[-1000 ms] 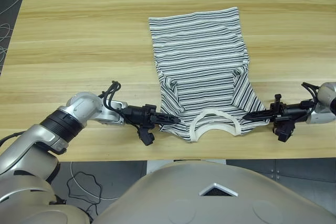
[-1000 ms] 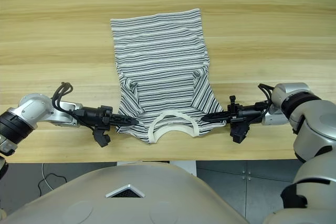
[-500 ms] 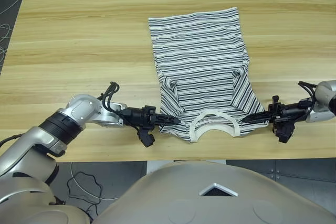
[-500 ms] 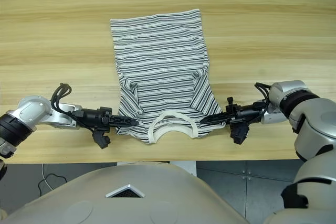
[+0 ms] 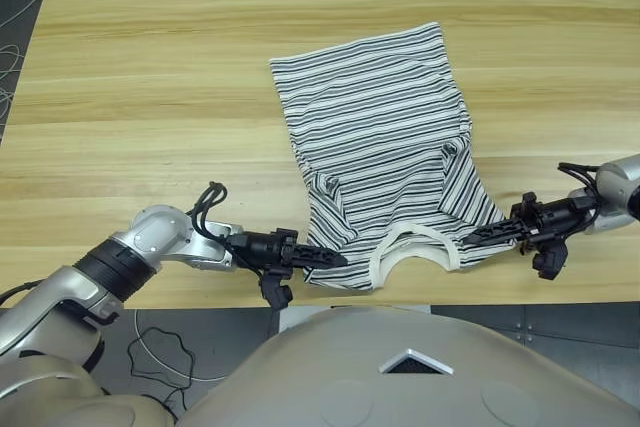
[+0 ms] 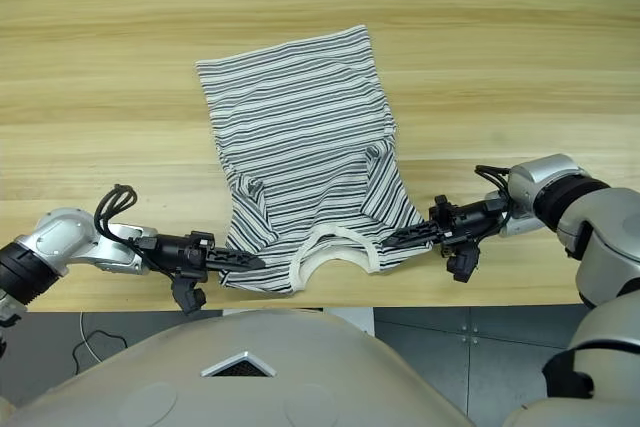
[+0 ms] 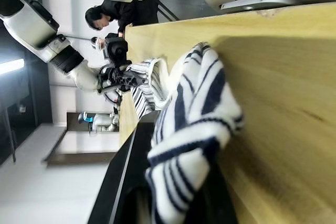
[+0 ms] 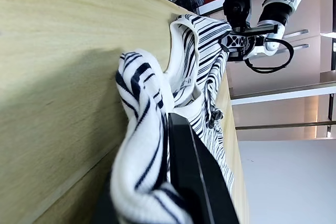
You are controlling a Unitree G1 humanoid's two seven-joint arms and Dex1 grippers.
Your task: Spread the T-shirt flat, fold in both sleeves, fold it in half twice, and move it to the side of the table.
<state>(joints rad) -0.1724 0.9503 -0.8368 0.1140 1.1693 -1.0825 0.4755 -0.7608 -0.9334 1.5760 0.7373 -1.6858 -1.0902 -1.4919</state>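
T-shirt [image 5: 385, 162], striped black and white, lies on the wooden counter [image 5: 150, 67] with its neck end nearest, held between the two tools at the counter's near edge. The left tool [image 5: 335, 260] is clamped on the shoulder corner on its own side, and the left wrist view shows striped cloth bunched between its dark fingers. The right tool [image 5: 470, 240] is clamped in the same way on the opposite shoulder corner, where the right wrist view shows a fold of the cloth draped over one black finger. The white collar [image 5: 412, 252] arches between the two tool tips, just beside the counter's edge. Just beyond the tools, both sleeves [image 5: 455, 162] are folded inward over the body of the shirt. From there the shirt runs away across the counter, slanting toward the left tool's side. The hem [image 5: 355, 47] lies farthest from both tools, its corner on the left tool's side sitting nearer than the other. Out past the left tool, off the counter's end, cables [image 5: 10, 37] lie on the dark floor.
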